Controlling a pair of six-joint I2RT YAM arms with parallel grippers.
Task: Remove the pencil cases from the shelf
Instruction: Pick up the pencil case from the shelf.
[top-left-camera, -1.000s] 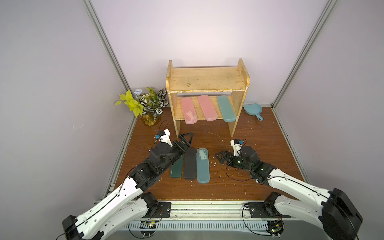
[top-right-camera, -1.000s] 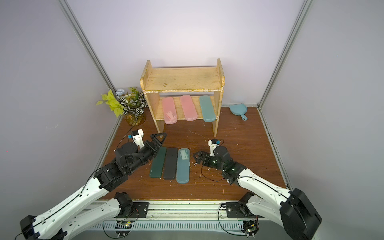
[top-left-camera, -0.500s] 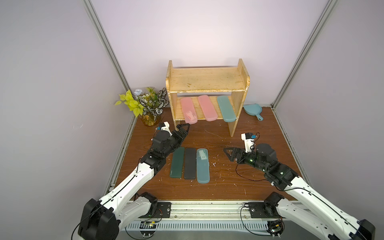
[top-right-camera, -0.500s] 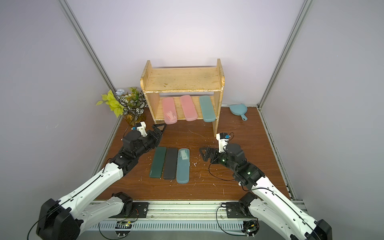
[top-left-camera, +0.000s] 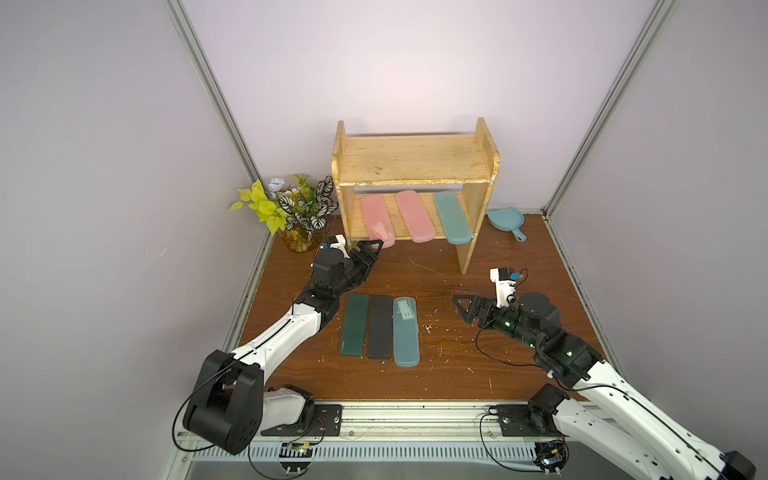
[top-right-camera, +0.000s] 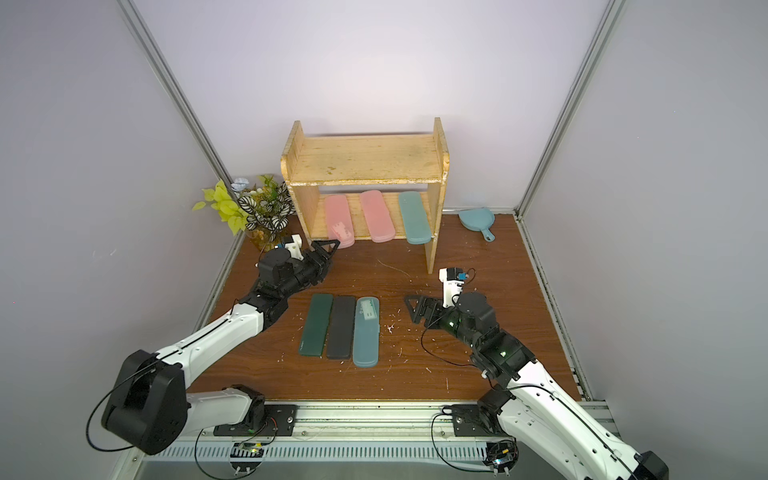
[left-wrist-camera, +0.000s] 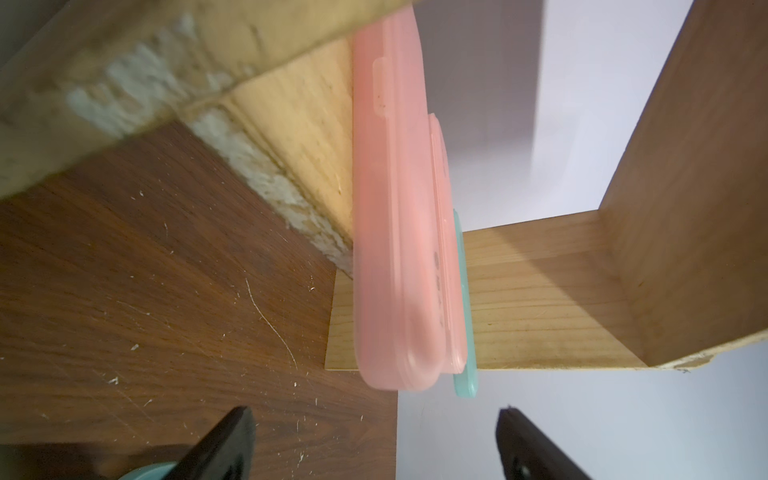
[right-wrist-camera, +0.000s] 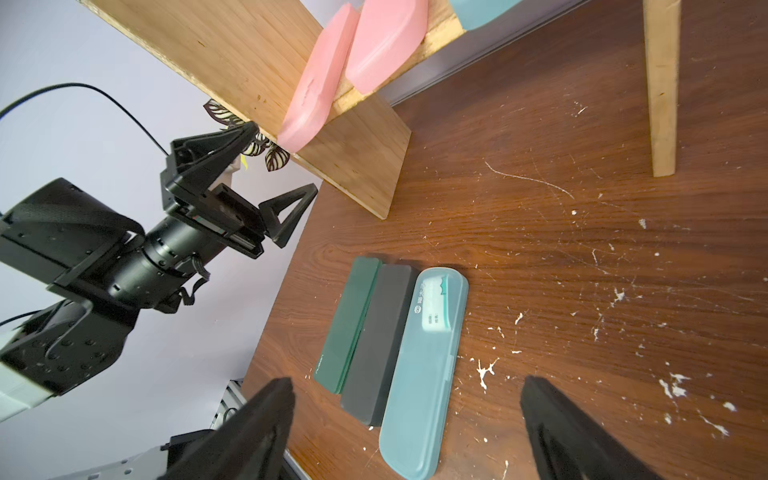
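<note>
The wooden shelf stands at the back; its lower tier carries two pink pencil cases and a teal one. A dark green case, a black case and a teal case lie side by side on the table. My left gripper is open just short of the left pink case's front end, touching nothing. My right gripper hovers open and empty to the right of the teal case on the table.
A potted plant stands left of the shelf, close behind my left wrist. A blue dustpan lies at the back right. Walls close in on both sides, and a metal rail runs along the table's front edge.
My left gripper has moved back toward the shelf, up to the left pink case, its jaws narrowing slightly. My right gripper has drifted right and away from the cases on the table.
</note>
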